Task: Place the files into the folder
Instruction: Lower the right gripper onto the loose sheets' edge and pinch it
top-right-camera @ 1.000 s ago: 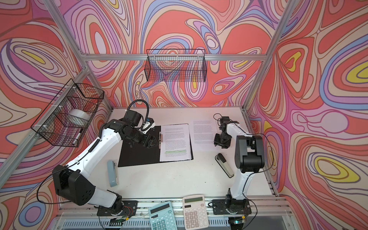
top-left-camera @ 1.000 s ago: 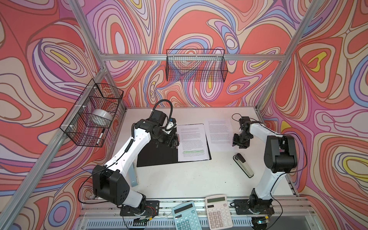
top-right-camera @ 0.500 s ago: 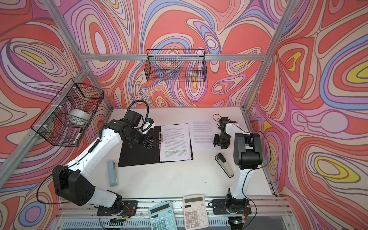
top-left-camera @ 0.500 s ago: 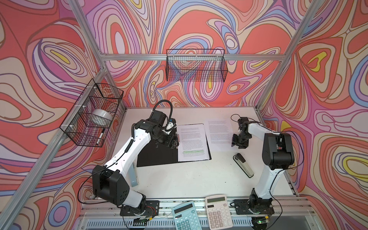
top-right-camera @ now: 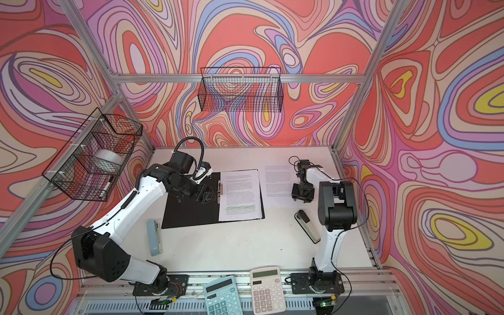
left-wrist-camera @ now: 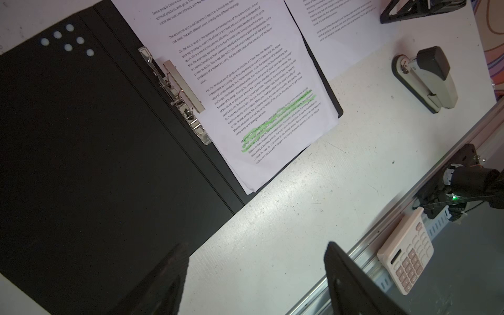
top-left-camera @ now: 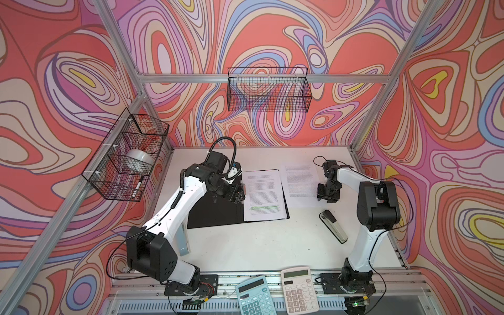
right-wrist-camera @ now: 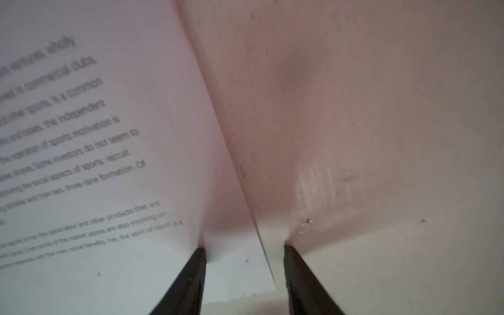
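While the folder [top-left-camera: 218,215] lies open on the bench [top-left-camera: 259,245], black inside up, with the highlighted sheet [top-left-camera: 264,196] on its right half, one loose sheet [top-left-camera: 298,182] lies flat just beside it, toward the bench's right edge. I judge I'm at that sheet's pickup. My right end effector [right-wrist-camera: 244,249] stands released, straddling the sheet's corner, one finger on paper and one on bare bench. My left end effector [left-wrist-camera: 256,245] hovers released and empty near the clip [left-wrist-camera: 180,92]. Next I need to pinch the thin edge up without creasing it, then carry it onto the folder.
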You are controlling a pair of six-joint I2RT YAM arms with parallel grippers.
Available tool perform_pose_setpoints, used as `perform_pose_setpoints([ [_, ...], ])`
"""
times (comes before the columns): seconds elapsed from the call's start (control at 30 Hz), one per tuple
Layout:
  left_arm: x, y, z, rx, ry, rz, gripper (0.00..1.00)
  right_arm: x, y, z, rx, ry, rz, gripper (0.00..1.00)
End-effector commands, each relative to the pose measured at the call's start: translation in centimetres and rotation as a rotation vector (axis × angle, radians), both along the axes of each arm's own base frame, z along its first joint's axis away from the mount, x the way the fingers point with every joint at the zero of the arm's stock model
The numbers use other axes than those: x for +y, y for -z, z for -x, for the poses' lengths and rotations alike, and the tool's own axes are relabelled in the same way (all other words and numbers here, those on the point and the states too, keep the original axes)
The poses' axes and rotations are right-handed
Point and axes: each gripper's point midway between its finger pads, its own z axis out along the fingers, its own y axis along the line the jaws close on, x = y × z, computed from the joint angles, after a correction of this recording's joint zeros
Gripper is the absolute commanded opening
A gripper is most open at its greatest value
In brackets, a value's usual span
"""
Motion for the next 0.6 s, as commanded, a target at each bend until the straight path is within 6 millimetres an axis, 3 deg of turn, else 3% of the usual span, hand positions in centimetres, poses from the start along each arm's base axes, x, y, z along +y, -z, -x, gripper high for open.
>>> perform_pose_setpoints([
  [0.0,-0.1,-0.2,0.2,-0.013,0.01,0.001,0.79,0.1,2.6,1.1,0.045,0.004,-0.002,0.48],
  [0.3,0.0,-0.1,0.2,-0.016,0.01,-0.002,0.79,0.2,2.8,0.9,0.024,0.004,-0.012,0.4],
  [0.57,0.0,-0.1,0.2,-0.016,0.009,-0.004,0.79,0.6,1.8,0.1,-0.02,-0.009,-0.036,0.25],
])
